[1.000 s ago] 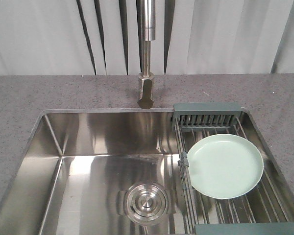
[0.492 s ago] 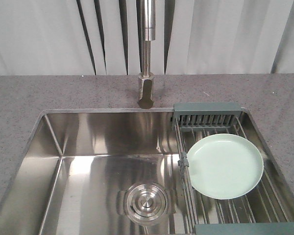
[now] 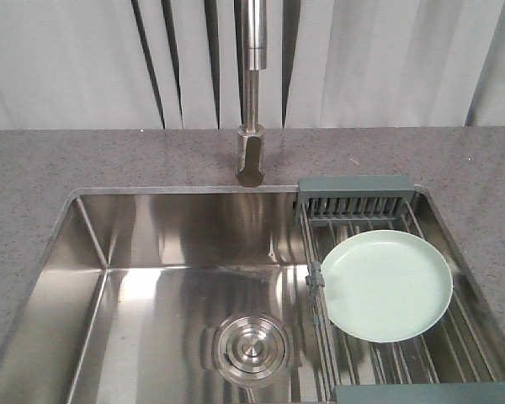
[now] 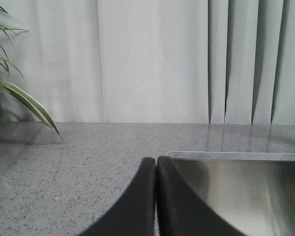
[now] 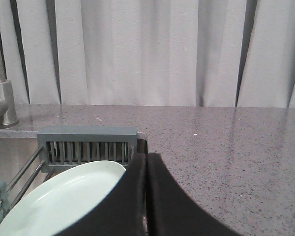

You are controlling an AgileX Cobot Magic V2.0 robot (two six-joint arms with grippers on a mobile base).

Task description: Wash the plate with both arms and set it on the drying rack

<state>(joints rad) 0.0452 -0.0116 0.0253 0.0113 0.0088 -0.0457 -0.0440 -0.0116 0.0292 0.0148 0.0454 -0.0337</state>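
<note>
Nothing has shifted since the earlier frames. Glossy, pale mint plate [image 3: 385,284] lies face-up and flat on the drying rack [image 3: 356,199], round, no long axis, just left of the right gripper [image 5: 146,162]. Both the right and left gripper [image 4: 156,164] are closed, empty.

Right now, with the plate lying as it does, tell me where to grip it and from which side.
Take the plate by its low raised rim on the near right edge, coming in from the right gripper, which is shut beside it. The plate lies face up across the wires of the drying rack, so probably one finger could slip under the rim between the wires and the other press on top.
</note>
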